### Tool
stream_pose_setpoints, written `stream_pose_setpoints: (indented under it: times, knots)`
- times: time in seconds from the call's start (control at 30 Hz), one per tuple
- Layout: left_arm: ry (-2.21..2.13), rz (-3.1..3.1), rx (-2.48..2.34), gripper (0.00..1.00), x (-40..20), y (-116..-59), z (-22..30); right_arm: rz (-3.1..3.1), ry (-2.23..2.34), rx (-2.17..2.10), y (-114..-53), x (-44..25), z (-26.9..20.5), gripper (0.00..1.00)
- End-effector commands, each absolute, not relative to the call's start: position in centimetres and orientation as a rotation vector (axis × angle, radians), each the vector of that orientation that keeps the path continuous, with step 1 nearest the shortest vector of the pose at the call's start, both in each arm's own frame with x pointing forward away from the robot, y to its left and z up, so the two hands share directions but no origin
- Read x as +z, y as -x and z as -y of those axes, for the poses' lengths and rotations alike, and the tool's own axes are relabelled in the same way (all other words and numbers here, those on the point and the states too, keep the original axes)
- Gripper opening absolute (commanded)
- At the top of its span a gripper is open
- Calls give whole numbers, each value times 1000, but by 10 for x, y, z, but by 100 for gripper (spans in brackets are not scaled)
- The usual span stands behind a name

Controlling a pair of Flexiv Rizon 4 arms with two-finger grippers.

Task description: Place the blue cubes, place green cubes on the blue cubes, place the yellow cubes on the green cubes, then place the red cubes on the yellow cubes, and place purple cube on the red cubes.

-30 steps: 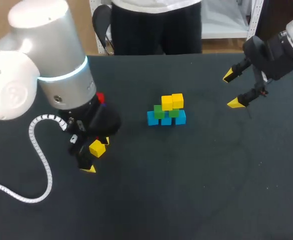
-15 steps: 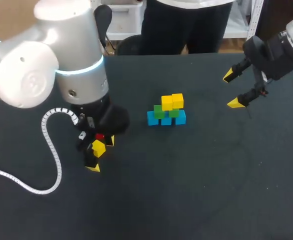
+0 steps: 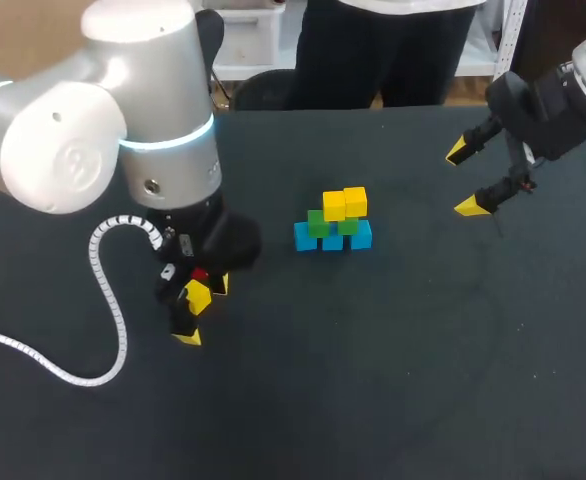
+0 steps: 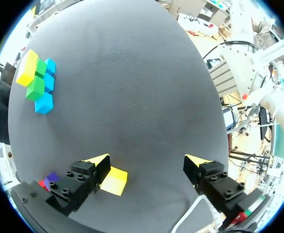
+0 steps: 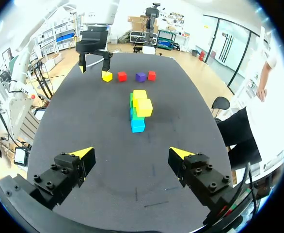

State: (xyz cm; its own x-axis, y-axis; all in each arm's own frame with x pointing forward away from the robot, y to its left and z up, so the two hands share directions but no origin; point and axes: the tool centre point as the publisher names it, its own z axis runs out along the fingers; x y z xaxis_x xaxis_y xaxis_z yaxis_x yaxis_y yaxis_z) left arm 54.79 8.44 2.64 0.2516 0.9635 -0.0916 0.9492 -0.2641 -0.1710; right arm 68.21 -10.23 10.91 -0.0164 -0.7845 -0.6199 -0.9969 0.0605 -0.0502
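Observation:
A stack point(image 3: 333, 222) stands mid-table: three blue cubes below, two green on them, two yellow on top; it also shows as the stack point(image 5: 139, 110) and the stack point(image 4: 38, 80). My left gripper point(image 3: 203, 310) is open, low over the table. A loose yellow cube point(image 3: 195, 296) lies between its fingers, close to one fingertip point(image 4: 101, 162) as the yellow cube point(image 4: 114, 180). A red cube point(image 3: 199, 274) sits just behind. Red cubes point(image 5: 122, 76) and a purple cube point(image 5: 141, 76) lie in a row beside it. My right gripper point(image 3: 465, 180) hangs open and empty at the far right.
The left arm's white cable point(image 3: 103, 300) loops over the table's left side. Dark bare tabletop point(image 3: 393, 360) stretches in front of the stack and to its right.
My left arm's body has swung to the right over the loose cubes, while its gripper stays around the yellow cube. The right arm has not moved.

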Motion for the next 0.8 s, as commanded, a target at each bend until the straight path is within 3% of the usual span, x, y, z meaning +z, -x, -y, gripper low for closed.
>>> stream_pose_setpoints:
  times: [0.03,0.8]
  knots:
    - [2409,1854,266,100,25,-546,-87,-1849,1771,564,-681,109,103,100]
    - [2412,1860,254,100,25,-568,-92,-1849,1771,564,-681,109,103,100]
